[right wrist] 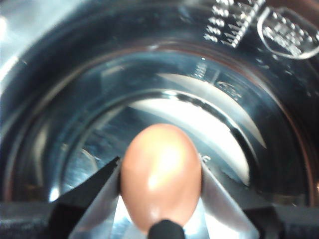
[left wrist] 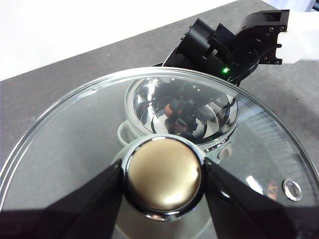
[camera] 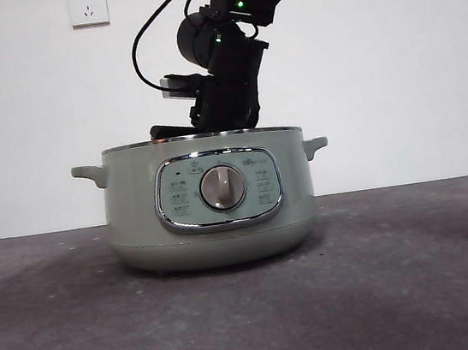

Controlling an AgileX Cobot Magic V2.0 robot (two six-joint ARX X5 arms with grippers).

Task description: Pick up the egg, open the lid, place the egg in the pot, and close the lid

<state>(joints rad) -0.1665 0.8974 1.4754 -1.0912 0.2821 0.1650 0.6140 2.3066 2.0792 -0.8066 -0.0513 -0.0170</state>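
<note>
Right claw (right wrist: 160, 199) gripping egg (right wrist: 160, 174) inside pot (camera: 210, 200)

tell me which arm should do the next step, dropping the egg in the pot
Right. The right tool holds the egg inside the pot, above its shiny floor, so it only needs to let go. The left tool is clamped on the lid knob, holding it off the pot.
</note>
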